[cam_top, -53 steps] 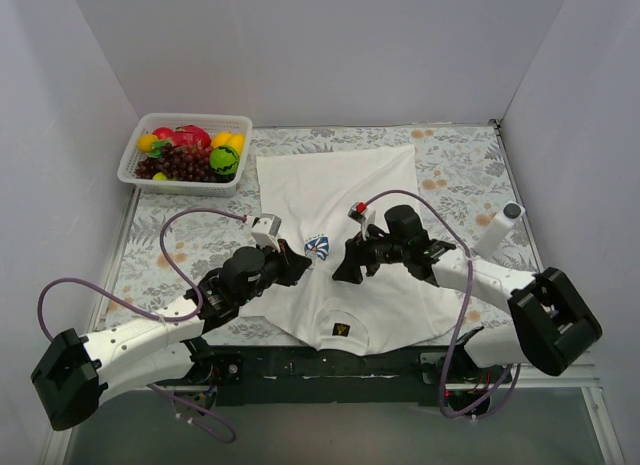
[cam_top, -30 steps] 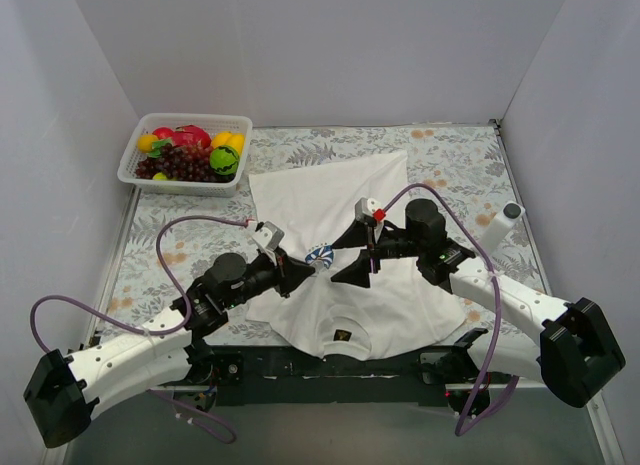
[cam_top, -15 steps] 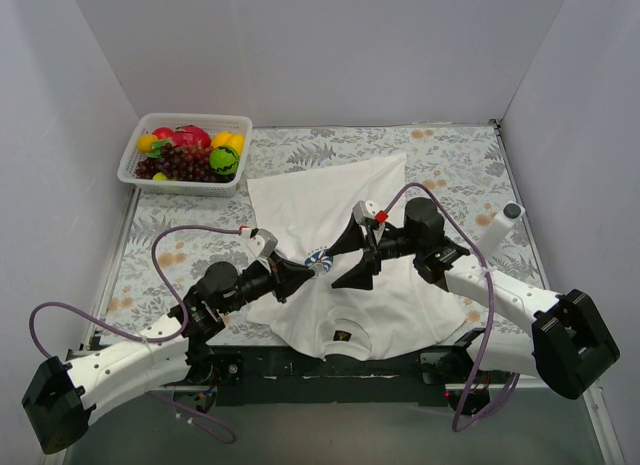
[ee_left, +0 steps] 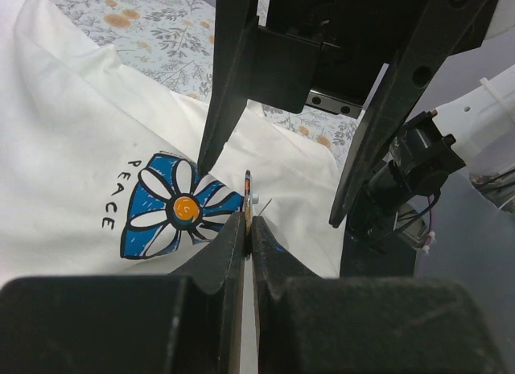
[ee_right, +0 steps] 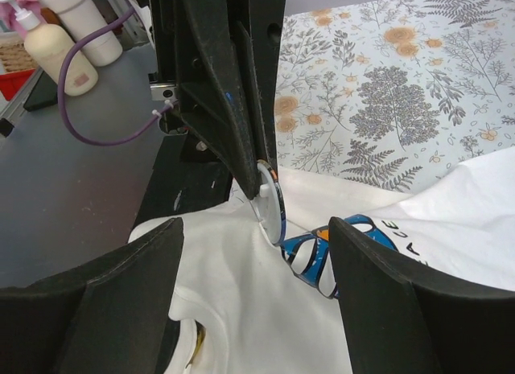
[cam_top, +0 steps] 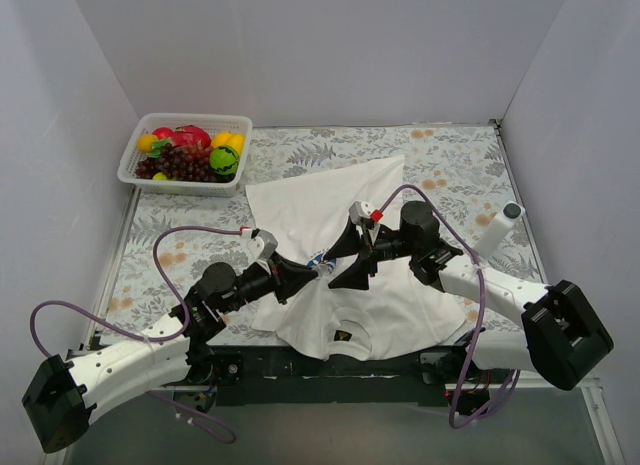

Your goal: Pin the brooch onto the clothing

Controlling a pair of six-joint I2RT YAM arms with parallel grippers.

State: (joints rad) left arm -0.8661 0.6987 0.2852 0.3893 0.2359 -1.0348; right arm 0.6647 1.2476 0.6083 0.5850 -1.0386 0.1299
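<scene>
From above, the shirt (cam_top: 305,200) is lying rumpled on the flowered table (cam_top: 455,155). The left gripper (cam_top: 316,268) and the right gripper (cam_top: 338,268) are meeting over its chest.

At the left wrist, the left gripper (ee_left: 247,223) is pinching the brooch (ee_left: 248,189) edge-on, just beside the flower emblem (ee_left: 179,207).

At the right wrist, the right gripper (ee_right: 256,231) is gaping wide and gripping nothing, its fingers (ee_right: 121,297) flanking the brooch (ee_right: 270,203) above the shirt (ee_right: 241,314).

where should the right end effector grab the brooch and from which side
Take the brooch by the bare rim jutting past the left end effector, coming head-on from the right arm's side. It is a thin disc held on edge, so the open right end effector should probably close on its flat faces.
</scene>
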